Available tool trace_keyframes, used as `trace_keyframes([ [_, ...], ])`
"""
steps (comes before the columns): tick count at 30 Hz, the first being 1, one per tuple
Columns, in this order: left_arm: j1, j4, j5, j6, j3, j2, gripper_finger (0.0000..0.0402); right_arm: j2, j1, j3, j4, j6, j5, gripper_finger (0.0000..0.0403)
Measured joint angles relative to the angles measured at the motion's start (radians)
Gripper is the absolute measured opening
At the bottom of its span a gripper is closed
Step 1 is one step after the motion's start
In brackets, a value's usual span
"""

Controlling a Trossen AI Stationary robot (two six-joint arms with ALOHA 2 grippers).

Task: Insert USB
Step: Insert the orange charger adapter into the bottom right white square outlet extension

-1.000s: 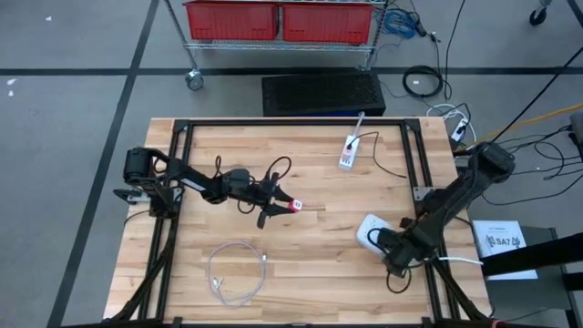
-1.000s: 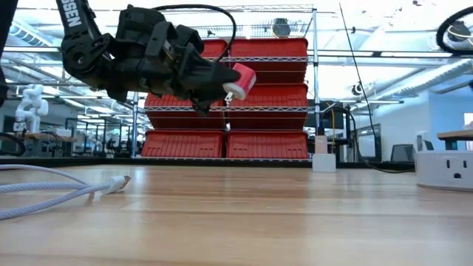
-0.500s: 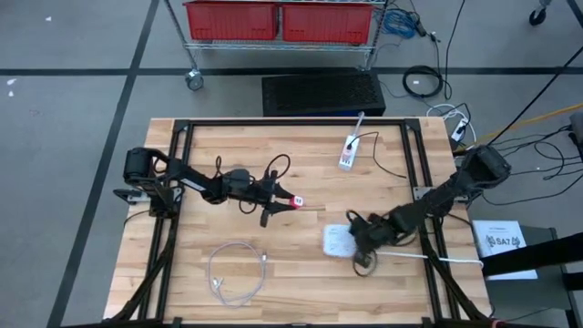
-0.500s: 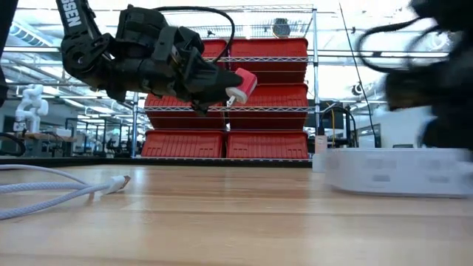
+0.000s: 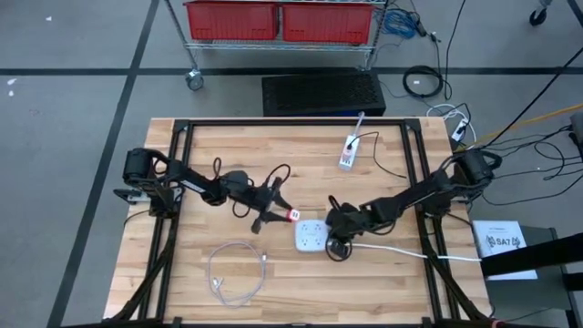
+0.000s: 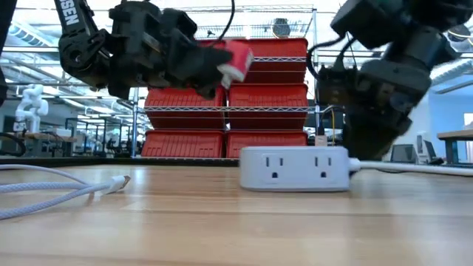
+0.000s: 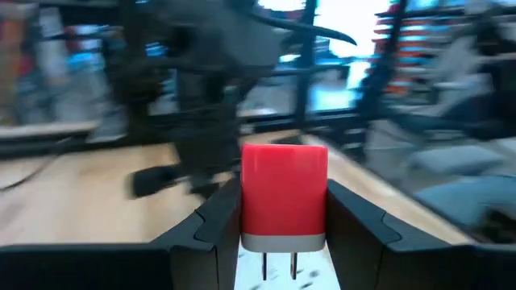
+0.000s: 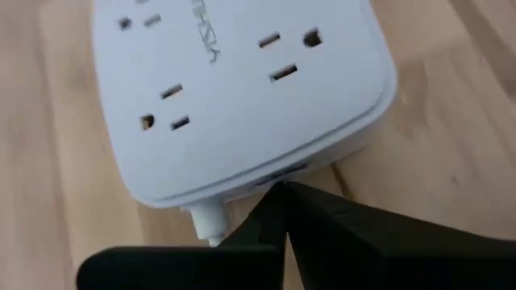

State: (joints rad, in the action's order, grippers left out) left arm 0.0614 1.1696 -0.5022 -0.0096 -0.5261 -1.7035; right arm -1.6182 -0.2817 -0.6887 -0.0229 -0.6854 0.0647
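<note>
Left to right across the table (image 5: 273, 146):

White cable (image 5: 235, 271) lay coiled on the front-left part of the wood, nothing touching it. In the low view its plug end (image 6: 118, 181) rested flat on the boards.

Left gripper (image 5: 273, 211) sat mid-table, off the surface, jaws clamped on the red charger (image 5: 293, 215). Low view had the charger (image 6: 235, 63) well above the wood, held at the finger ends. Left wrist view: charger (image 7: 284, 196) squeezed between both fingers (image 7: 211, 216), white base and two prongs pointing down, over a white surface just beyond them.

Power strip (image 5: 311, 235) lay flat on the wood just right of the charger, close to it but apart. In the low view the strip (image 6: 294, 168) sat on the table with two outlet pairs facing the camera and its white cord (image 6: 414, 168) running off to the right. Charger was higher than the strip and to its left there, not plugged in.

Right gripper (image 5: 339, 226) was at the strip's right end, where the cord leaves. Jaws together, nothing between them. Right wrist view: closed fingertips (image 8: 278, 201) pressed against the strip's (image 8: 242, 97) edge beside the cord stub. Outlets on the top face were bare.

Farther back, a second white strip (image 5: 349, 151) lay near the table's rear edge, well apart from both arms.

Red bins (image 6: 222, 144) on a rack filled the background behind the table in the low view.
</note>
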Motion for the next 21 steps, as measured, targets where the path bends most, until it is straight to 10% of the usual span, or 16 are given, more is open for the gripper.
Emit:
trace_keyframes([
  [21,0.031,0.01,-0.151,-0.004,-0.004,0.0,0.0146,0.091,0.062,-0.034,-0.004,0.148,0.044,0.0032],
])
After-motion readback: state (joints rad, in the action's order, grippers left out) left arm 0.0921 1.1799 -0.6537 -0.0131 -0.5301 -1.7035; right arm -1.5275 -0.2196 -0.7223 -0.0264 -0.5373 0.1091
